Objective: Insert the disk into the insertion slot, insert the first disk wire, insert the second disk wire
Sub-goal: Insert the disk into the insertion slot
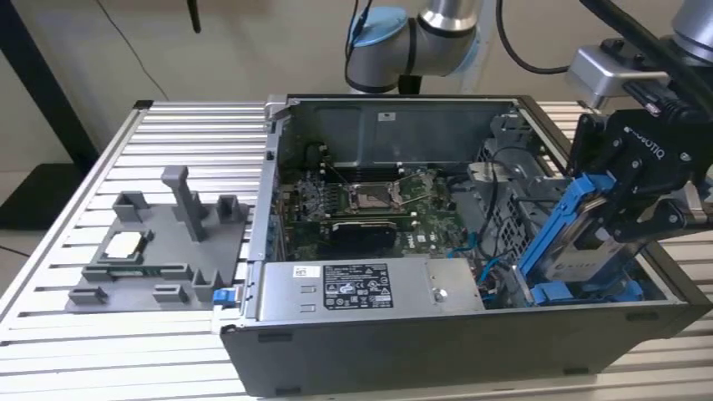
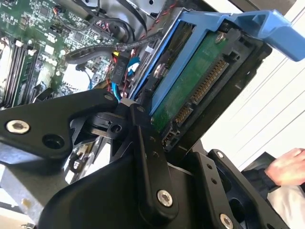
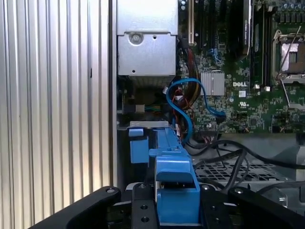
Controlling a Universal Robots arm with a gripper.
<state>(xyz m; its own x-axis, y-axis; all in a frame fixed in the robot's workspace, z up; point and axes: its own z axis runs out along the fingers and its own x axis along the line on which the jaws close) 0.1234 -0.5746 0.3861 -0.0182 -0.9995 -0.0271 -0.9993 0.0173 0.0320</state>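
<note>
On the gripper point(image 1: 629, 224), the jaws are clamped on the disk point(image 1: 573, 257), one on each side of its blue carrier frame. The disk hangs tilted from the jaws, and the second wrist view shows its green circuit board. Just under the jaws lies the insertion slot point(image 1: 563, 294), with the disk's lower end down at its blue fittings. Beyond the jaws, a blue cable point(image 3: 183, 112) loops beside the power-supply box point(image 3: 147, 45).

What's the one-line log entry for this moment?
step: disk insertion | gripper: jaws shut on disk | disk: tilted, lower end over insertion slot | status: not yet seated
</note>
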